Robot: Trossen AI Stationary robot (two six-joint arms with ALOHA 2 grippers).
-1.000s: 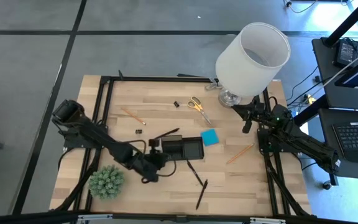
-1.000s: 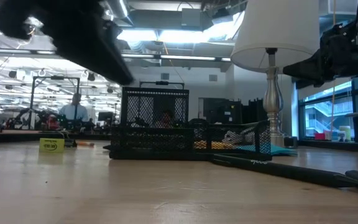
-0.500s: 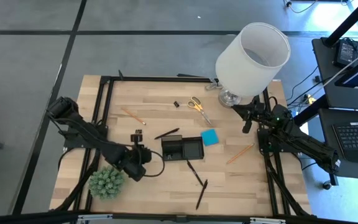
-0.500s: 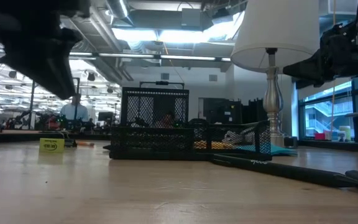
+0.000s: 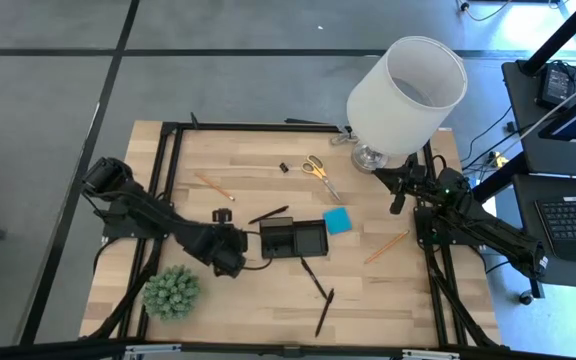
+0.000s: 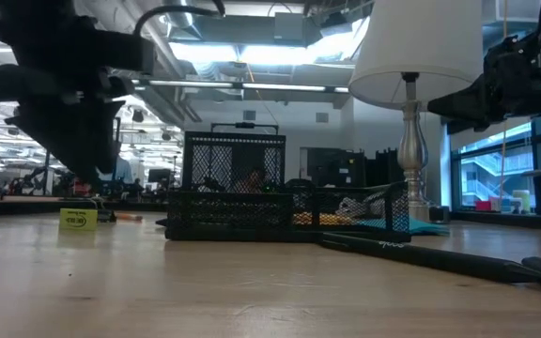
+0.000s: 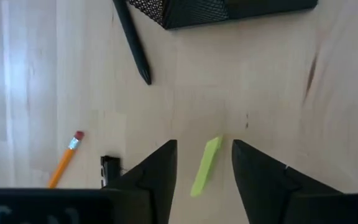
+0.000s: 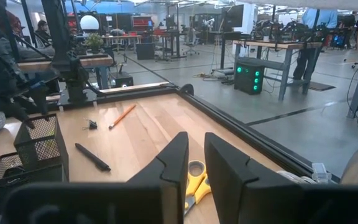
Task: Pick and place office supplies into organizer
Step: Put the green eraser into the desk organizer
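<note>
Left wrist view gives you the closest look: your left gripper hangs over the bare wooden tabletop with its two dark fingers parted, holding nothing, and a small yellow-green sticky tab lies on the wood between them. Just beside that you see an orange pencil with a pink eraser and a tiny black clip; farther on, a black pen lies with its far end by the corner of the low black mesh organizer tray. From the high view the organizer sits mid-table with the left gripper just to its left, a bright blue square pad touching or nearly touching its right end, two more black pens nearer the front edge, and a green spiky plant ball at the front left. Farther back lie the yellow-handled scissors. Your right gripper waits to the right of them near the big white lamp, fingers nearly together and empty.
</note>
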